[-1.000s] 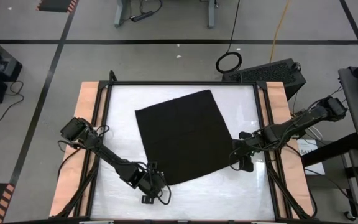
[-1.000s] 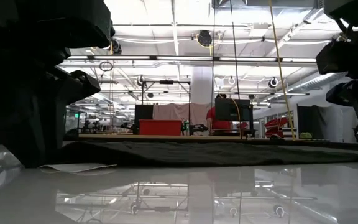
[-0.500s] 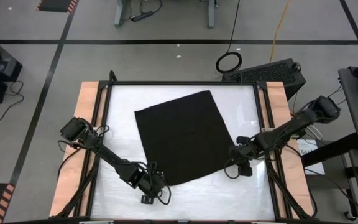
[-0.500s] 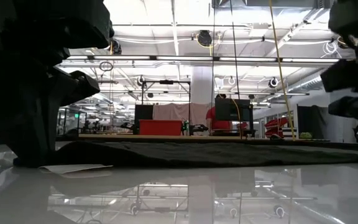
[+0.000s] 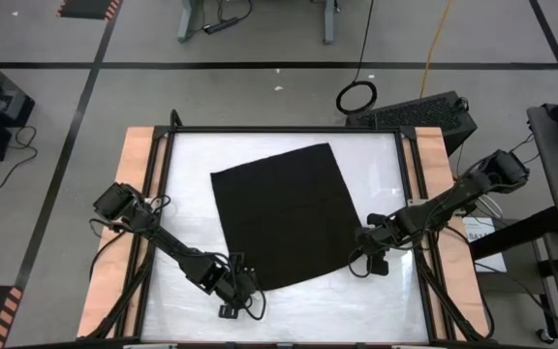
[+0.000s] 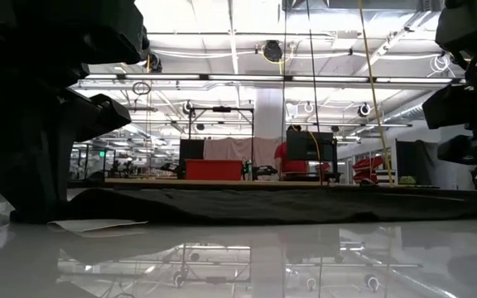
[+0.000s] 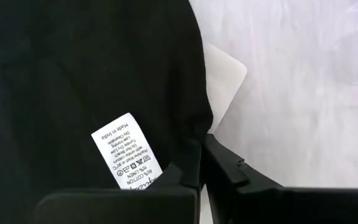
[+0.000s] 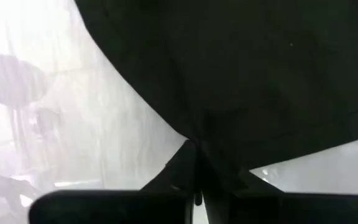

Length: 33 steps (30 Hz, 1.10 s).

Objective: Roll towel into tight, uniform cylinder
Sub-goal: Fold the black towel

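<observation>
Since a second ago the right gripper (image 5: 364, 254) has come down onto the cloth's near-right corner, and its jaws have closed there, while the left gripper (image 5: 243, 288) has hardly shifted at the near-left corner. From above, the towel (image 5: 285, 213) lies flat and unrolled, turned askew, in the middle of the white tabletop (image 5: 184, 184), which is framed by black rails and pale wooden side boards; grey floor with dark tape lines, a cable loop and desks surround it. At table level the towel (image 6: 288, 204) is a low dark band across the glossy surface — it mirrors the ceiling lights — with a hall of beams, lamps and a red cabinet (image 6: 214, 170) behind, and a person in red sits at a monitor. Seen from the left wrist, the fingers (image 7: 229, 171) are pinched shut on the towel's (image 7: 73, 68) edge beside its white tag (image 7: 125, 152). Through the right wrist camera, the closed fingers meet at the towel's (image 8: 260, 68) corner — pinching it.
</observation>
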Each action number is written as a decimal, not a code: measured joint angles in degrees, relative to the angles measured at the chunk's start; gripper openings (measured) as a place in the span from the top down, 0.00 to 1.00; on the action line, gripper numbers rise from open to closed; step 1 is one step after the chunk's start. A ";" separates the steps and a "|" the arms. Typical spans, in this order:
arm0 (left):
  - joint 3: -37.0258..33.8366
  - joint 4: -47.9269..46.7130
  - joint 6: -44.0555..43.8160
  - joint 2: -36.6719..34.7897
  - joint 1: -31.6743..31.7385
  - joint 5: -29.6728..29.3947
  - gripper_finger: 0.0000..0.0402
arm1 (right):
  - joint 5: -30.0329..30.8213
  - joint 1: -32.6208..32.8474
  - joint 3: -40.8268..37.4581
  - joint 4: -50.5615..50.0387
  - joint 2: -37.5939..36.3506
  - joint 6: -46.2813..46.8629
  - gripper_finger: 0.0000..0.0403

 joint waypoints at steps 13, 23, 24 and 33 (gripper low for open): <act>2.50 -6.62 -4.15 -9.15 -2.55 1.49 0.97 | -11.13 6.07 14.53 -8.62 -8.77 2.72 1.00; 11.71 -20.31 -3.70 -16.61 -3.17 -10.89 0.97 | -2.68 7.96 31.21 -22.87 -10.79 -1.39 1.00; 12.59 -24.00 -3.90 -16.61 -2.66 -12.84 0.97 | 0.35 7.39 31.95 -24.94 -10.79 -2.34 1.00; 13.55 -44.02 -6.61 -16.63 7.58 -22.64 0.97 | 14.64 -3.92 31.70 -37.91 -9.65 -7.04 1.00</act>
